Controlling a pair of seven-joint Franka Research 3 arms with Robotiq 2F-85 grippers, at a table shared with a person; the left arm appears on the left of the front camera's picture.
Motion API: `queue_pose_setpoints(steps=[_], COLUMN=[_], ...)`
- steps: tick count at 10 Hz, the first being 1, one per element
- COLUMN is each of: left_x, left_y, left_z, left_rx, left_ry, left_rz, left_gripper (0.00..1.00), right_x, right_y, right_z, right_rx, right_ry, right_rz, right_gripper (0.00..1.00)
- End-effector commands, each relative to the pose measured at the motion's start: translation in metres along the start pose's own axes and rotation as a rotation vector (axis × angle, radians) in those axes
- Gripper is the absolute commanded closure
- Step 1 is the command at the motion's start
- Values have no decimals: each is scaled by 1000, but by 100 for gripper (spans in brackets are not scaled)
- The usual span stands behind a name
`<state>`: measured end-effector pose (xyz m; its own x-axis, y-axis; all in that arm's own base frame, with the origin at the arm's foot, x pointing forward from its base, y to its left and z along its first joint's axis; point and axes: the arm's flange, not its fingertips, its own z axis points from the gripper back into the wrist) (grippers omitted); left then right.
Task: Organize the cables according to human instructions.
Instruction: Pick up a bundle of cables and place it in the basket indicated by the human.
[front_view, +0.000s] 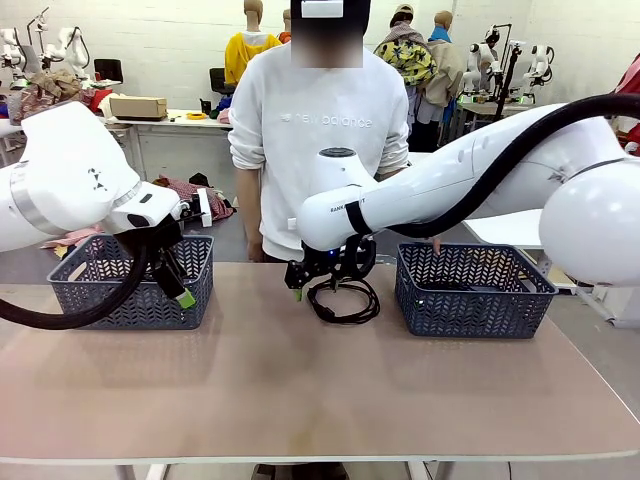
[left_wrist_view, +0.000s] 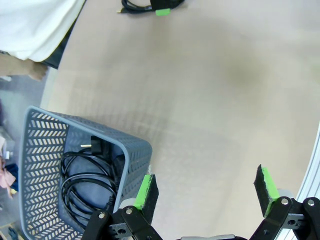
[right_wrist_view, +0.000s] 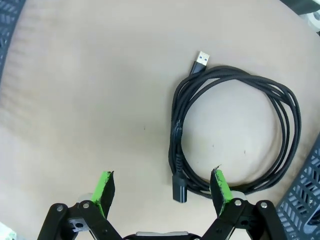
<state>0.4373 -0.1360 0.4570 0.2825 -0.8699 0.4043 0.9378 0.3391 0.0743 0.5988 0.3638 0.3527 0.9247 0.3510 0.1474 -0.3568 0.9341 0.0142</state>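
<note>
Plainly the step in hand is the pick-up of the one coiled cable (right_wrist_view: 235, 137) that lies loose on the worktop (front_view: 300, 390), between the two grey baskets and near the far edge where the person (front_view: 320, 130) stands. The right tool (front_view: 322, 282) hangs just above it with its green pads spread wide and nothing between them; from the wrist, one pad sits over the near arc of the coil and the other over bare worktop, so a grasp seems to call for a short drop onto that strand before the jaws come together (the USB plug end points away from the tool). Which basket it should go to I cannot judge from what shows. The left tool (front_view: 178, 283) stands at the front of the left basket (front_view: 100, 290), equally wide and empty, and its wrist view shows black cables (left_wrist_view: 87, 177) already coiled inside that basket. The right basket (front_view: 470, 290) sits just beside the loose coil. The worktop is a plain, pale brown surface, otherwise bare; behind it lies a workshop room with desks and white walls.
</note>
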Motion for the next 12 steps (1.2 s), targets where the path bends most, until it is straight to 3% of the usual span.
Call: queue_pose_setpoints(steps=[1,12], left_x=[-1,-1], left_y=[1,1], left_z=[2,2], left_rx=[2,2], left_ry=[5,5], left_rz=[7,7], left_gripper=[0,0], right_x=[12,12], right_y=[0,-8], right_z=[-6,-39], right_rx=[-21,-26], right_ry=[0,-10], right_rz=[-47,-79], right_gripper=[0,0])
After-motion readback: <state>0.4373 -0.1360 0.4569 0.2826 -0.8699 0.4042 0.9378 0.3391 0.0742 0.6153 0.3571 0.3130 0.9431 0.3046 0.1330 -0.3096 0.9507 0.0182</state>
